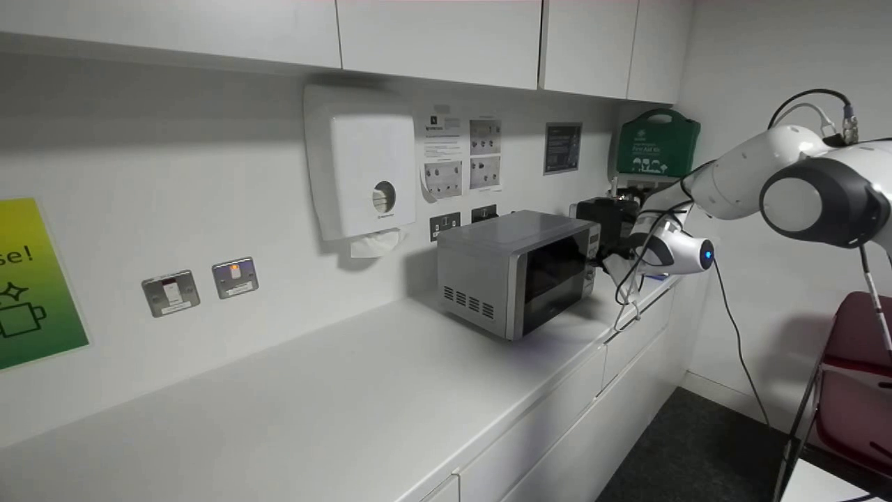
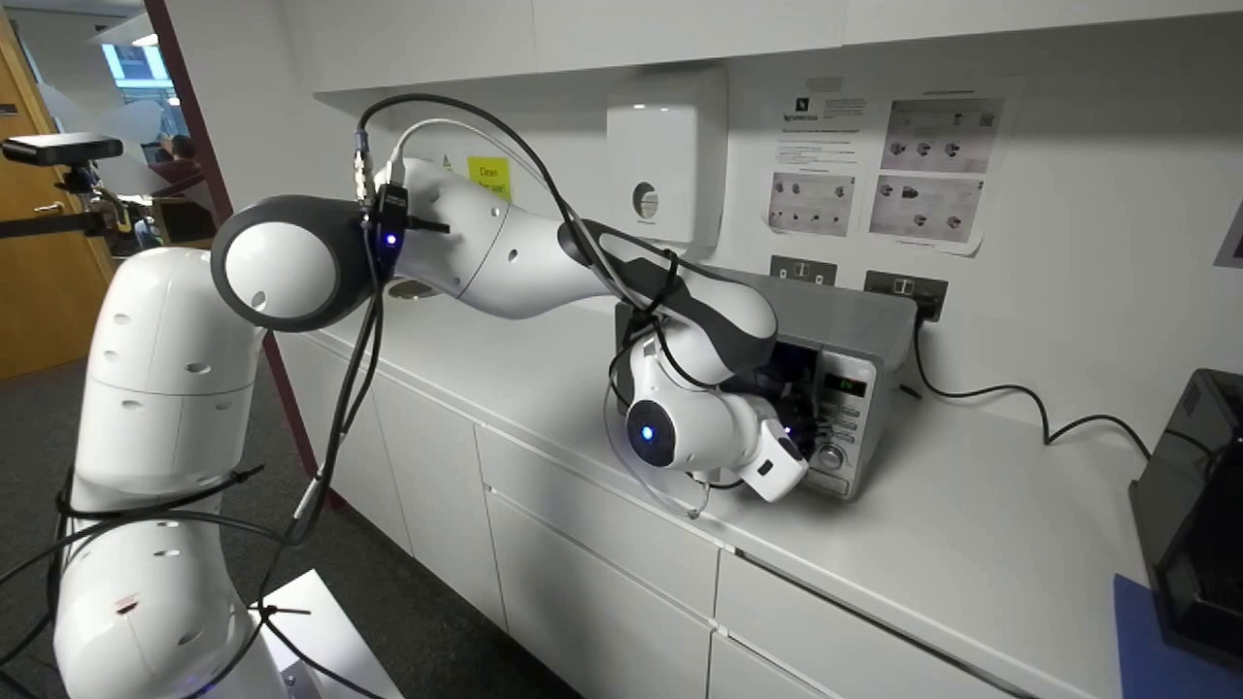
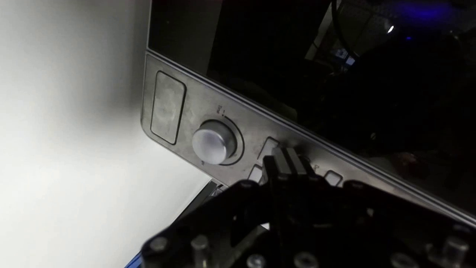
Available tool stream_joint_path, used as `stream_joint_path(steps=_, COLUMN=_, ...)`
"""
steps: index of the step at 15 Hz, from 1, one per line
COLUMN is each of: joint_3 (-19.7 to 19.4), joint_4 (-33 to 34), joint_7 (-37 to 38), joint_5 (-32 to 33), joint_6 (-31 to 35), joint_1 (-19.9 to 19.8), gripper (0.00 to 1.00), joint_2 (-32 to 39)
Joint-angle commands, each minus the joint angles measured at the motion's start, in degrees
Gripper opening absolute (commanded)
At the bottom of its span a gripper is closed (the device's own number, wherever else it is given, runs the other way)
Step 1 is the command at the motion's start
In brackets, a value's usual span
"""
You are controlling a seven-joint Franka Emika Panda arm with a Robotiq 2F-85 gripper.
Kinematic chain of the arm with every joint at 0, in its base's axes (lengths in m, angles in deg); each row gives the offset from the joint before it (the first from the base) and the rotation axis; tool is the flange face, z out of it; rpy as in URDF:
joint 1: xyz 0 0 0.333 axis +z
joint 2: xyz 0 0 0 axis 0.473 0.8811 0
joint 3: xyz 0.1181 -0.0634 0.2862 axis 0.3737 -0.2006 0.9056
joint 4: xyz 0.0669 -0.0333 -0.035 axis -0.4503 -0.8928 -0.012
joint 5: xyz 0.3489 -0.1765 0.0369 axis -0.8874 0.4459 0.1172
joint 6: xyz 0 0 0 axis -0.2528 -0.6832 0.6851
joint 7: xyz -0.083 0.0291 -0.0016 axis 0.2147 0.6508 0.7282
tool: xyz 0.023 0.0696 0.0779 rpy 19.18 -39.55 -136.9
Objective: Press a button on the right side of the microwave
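Note:
The grey microwave (image 1: pixel 474 261) stands on the counter with its dark window facing the arm. In an exterior view its control strip (image 2: pixel 847 413) shows a lit display, several buttons and a round knob. In the wrist view the strip (image 3: pixel 167 108) runs diagonally, with the silver knob (image 3: pixel 212 143) left of the fingers. My gripper (image 3: pixel 287 150) is shut and empty, its tips over the strip beside a button (image 3: pixel 268 146). Another button (image 3: pixel 333 178) shows right of the tips. The fingers hide part of the strip. I cannot tell whether the tips touch it. The gripper (image 2: pixel 816 419) also shows dark in an exterior view.
A white towel dispenser (image 1: pixel 369 167) hangs on the wall behind the microwave. A black machine (image 2: pixel 1194 524) stands on the counter past the control-strip side, near a blue sheet (image 2: pixel 1146 641). A black cable (image 2: pixel 1010 388) lies behind. Wall cabinets (image 1: pixel 439 42) overhang the counter (image 1: pixel 313 390).

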Motion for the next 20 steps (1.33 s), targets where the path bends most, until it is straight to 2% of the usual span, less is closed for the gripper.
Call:
stream_joint_path(steps=1, joint_3=-0.1, joint_4=-2.1, joint_7=-0.6, joint_5=-0.4, joint_6=-0.7, joint_1=0.2, gripper=0.00, joint_2=-2.9)
stream_joint_path(steps=17, joint_3=0.3, joint_4=5.0, joint_7=3.9, joint_5=0.1, joint_6=5.2, joint_1=0.2, gripper=0.00, joint_2=-0.4)
stream_joint_path(steps=20, joint_3=1.0, joint_4=3.9, joint_7=6.4, joint_5=2.1, joint_6=5.9, joint_1=-0.1, gripper=0.00, joint_2=-1.1)
